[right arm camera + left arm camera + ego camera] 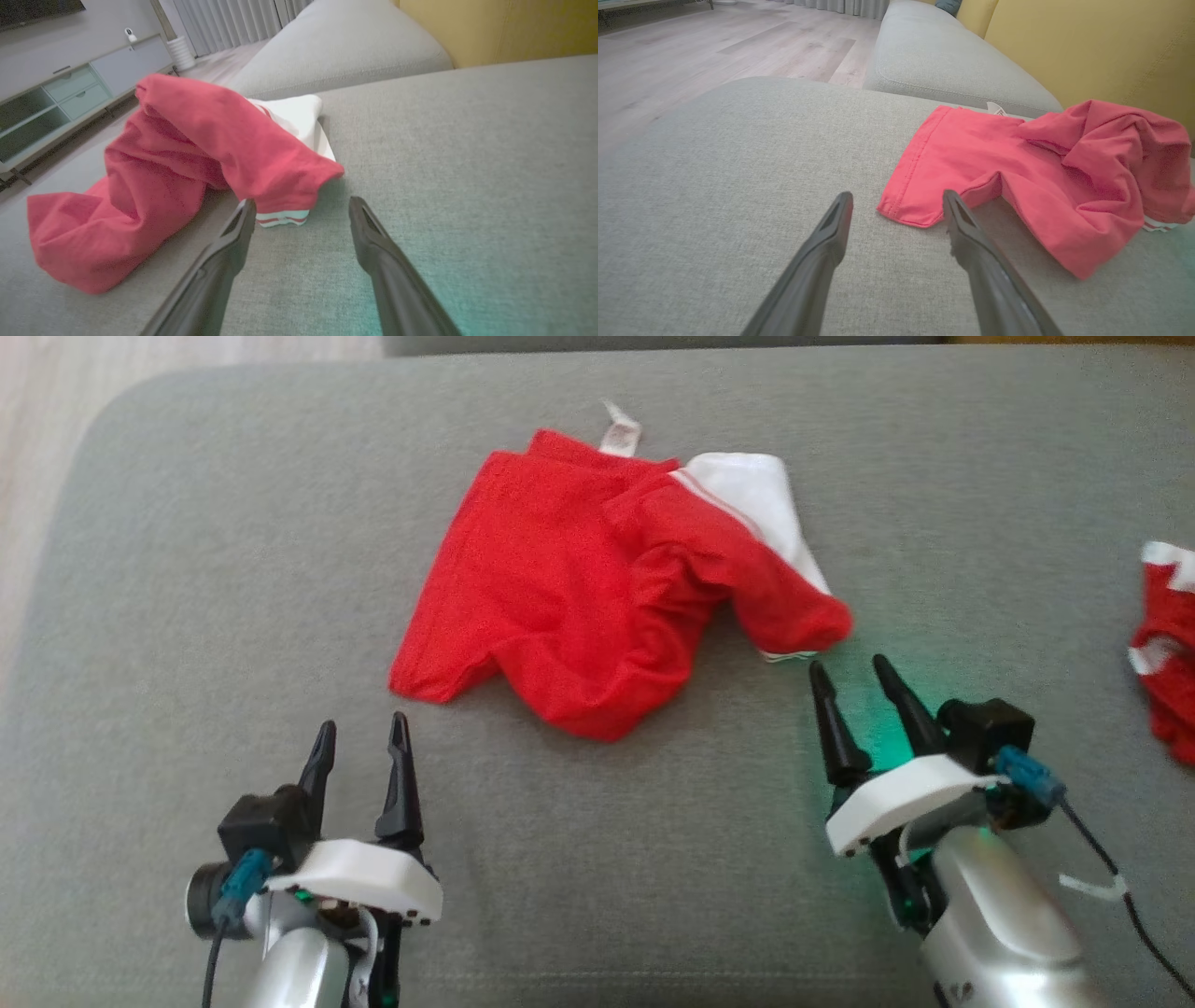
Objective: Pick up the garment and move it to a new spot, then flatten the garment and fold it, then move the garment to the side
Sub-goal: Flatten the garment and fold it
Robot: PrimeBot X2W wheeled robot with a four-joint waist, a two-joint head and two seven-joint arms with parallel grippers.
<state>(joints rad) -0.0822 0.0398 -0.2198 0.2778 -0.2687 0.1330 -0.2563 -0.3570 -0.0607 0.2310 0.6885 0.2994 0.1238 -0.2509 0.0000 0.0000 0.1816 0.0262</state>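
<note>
The shorts [597,588] are lying in a rumpled heap around the middle of the grey sofa cushion [233,569], a bit closer to its far edge. One leg is sitting fairly flat on the left. The right side is bunching up into a hump, with the white side panel [756,495] folding under and a small white tag [619,429] poking out toward the far edge.

The left gripper [363,721] is sitting wide open with nothing in it, just short of the near left hem corner. The right gripper [848,663] is open and empty too, its tips almost touching the striped hem on the right.

I'm guessing it's lining up a grab with the right gripper alone, either for the pick-up or to start flattening. Nothing is flat or folded yet.

The next move is looking like the right gripper easing forward and pinching the striped hem without grabbing extra layers. Another red cloth [1167,653] is sitting over by the right edge, well apart.
</note>
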